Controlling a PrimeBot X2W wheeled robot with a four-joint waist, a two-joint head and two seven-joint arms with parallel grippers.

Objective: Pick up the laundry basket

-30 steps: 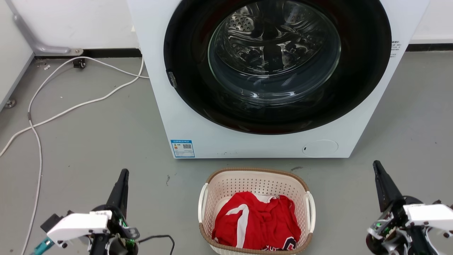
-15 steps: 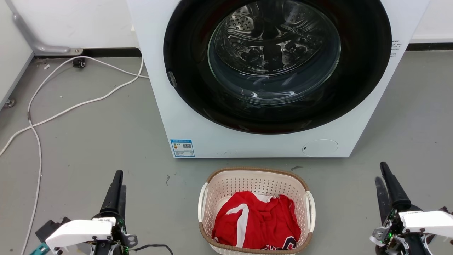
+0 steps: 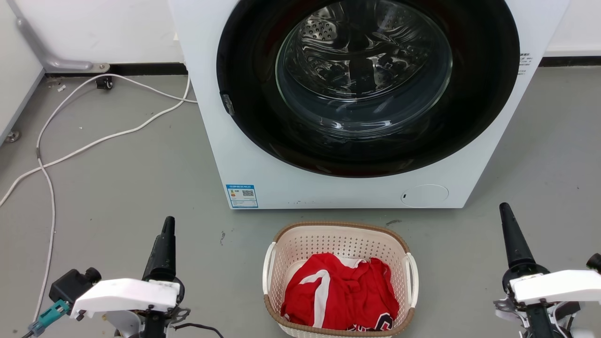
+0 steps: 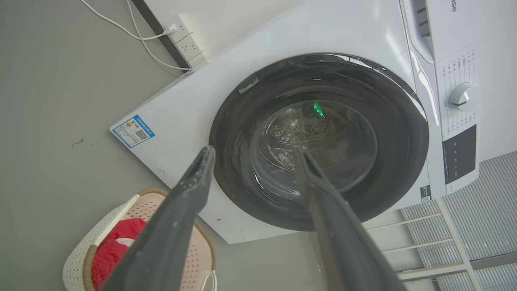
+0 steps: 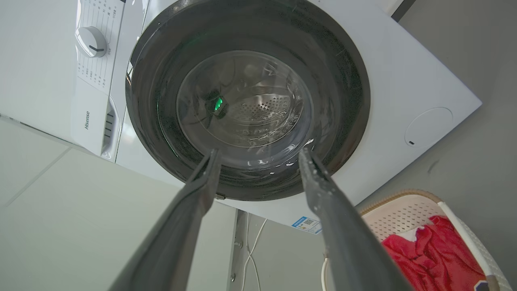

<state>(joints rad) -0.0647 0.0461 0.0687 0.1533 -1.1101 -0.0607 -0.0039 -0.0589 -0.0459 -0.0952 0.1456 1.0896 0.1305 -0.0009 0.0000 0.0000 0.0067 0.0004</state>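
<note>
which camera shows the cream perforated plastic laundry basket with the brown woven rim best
The head view: the cream-white perforated plastic laundry basket appears almost whole from above, with both white loop handles and the red clothing inside. Each wrist view catches part of it at a bottom corner.

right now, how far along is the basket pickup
Nothing done yet: the laundry basket sits on the floor before the washer, red clothing inside. In hand: the left end effector and right end effector are open, flanking it, apart from its white handles. Left: close in, grip both handles, lift.
</note>
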